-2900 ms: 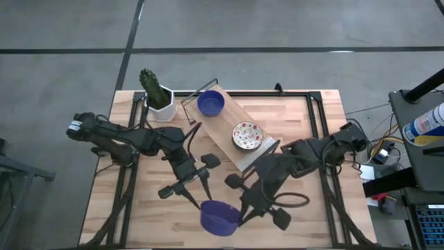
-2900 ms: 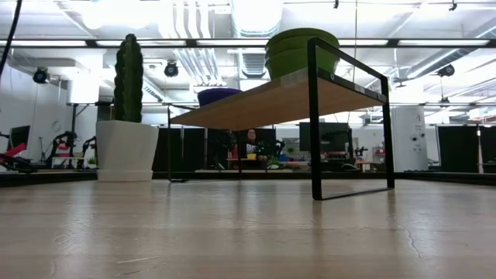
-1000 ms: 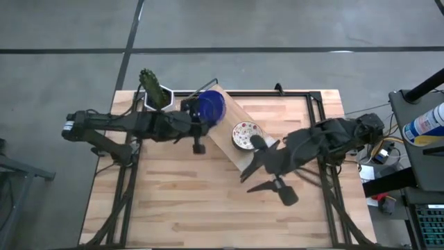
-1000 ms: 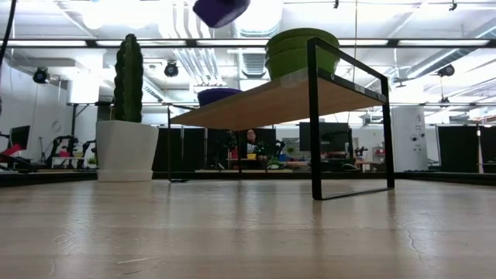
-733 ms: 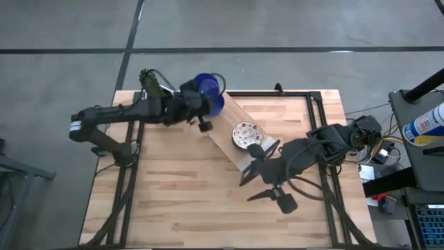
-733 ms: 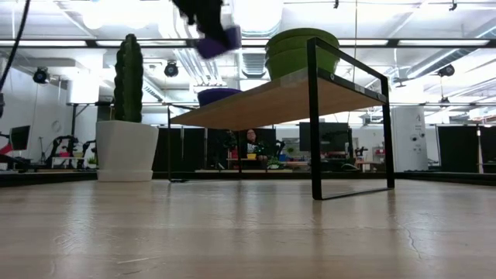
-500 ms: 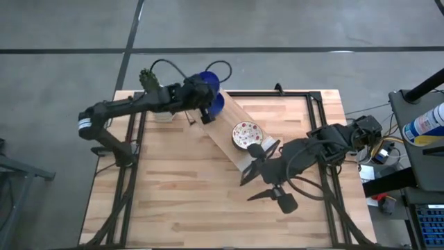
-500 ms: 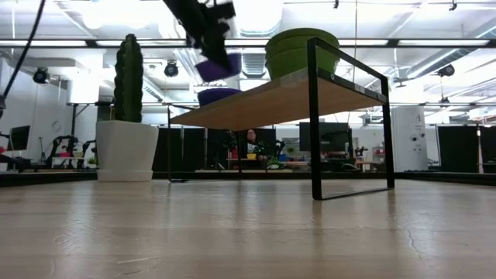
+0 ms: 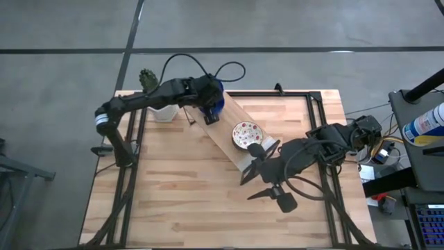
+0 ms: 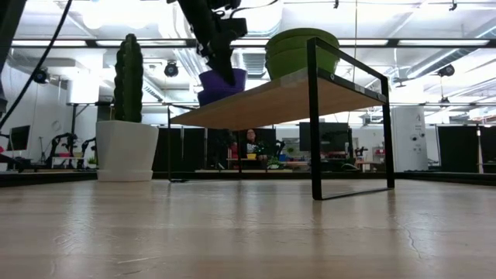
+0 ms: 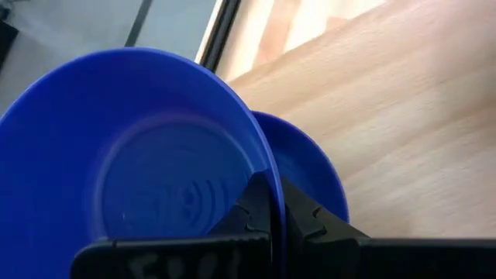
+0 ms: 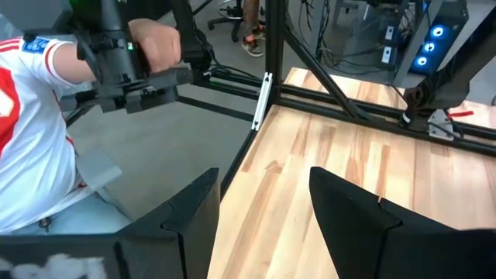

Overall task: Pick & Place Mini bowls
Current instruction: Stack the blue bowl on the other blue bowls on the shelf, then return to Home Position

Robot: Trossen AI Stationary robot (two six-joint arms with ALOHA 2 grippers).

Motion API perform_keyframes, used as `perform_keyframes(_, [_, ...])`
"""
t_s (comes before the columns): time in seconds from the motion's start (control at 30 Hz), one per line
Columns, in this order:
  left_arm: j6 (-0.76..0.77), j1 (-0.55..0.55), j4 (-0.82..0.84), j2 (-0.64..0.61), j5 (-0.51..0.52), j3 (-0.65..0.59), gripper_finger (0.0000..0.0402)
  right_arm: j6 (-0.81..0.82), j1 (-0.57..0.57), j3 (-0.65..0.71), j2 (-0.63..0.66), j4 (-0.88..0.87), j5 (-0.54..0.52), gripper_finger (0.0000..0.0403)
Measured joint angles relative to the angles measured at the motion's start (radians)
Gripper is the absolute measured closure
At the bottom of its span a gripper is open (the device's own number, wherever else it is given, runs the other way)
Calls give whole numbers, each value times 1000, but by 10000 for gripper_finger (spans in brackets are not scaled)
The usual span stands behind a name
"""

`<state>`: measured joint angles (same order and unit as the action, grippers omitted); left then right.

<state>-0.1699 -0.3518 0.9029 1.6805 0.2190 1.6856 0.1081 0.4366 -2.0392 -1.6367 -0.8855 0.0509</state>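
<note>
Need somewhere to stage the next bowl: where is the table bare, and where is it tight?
Free: the tabletop's left and near-left part, below the left arm. Crowded: the shelf's far end, where the left end effector holds a blue bowl over another blue bowl; the speckled bowl and right end effector fill the right.

A light wooden table (image 9: 173,194) carries a raised wooden shelf (image 9: 229,128) on a black metal frame, set diagonally near the table's far side. On the shelf sit a blue bowl (image 11: 306,174) at its far end and a cream speckled bowl (image 9: 247,134) toward its near end. A white cactus pot (image 10: 122,149) stands directly on the table beside the shelf's far end.
</note>
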Motion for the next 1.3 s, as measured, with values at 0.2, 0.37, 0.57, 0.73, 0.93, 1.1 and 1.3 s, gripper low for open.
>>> perform_keyframes(0.2, [25, -2, 16, 7, -53, -2, 401, 16, 0, 0, 0, -2, 0, 209])
perform_keyframes(0.37, [75, -2, 36, 4, -73, -2, 396, 15, 0, 0, 0, -2, 0, 209])
perform_keyframes(0.57, [75, -2, 59, 11, -86, -3, 376, 14, 0, 0, 0, -1, 0, 209])
perform_keyframes(0.73, [79, -1, 49, 4, -90, -3, 342, 16, 0, 0, -1, -2, 0, 209])
perform_keyframes(0.93, [93, 0, 52, -13, -91, 3, 301, 12, 0, 0, -1, -13, 0, 209])
perform_keyframes(1.1, [110, 2, 68, -25, -91, 31, 296, 13, 0, 0, -1, -25, 0, 209])
perform_keyframes(1.3, [106, 27, 16, -82, -183, -7, 304, 91, 0, 18, -1, -59, -41, 209])
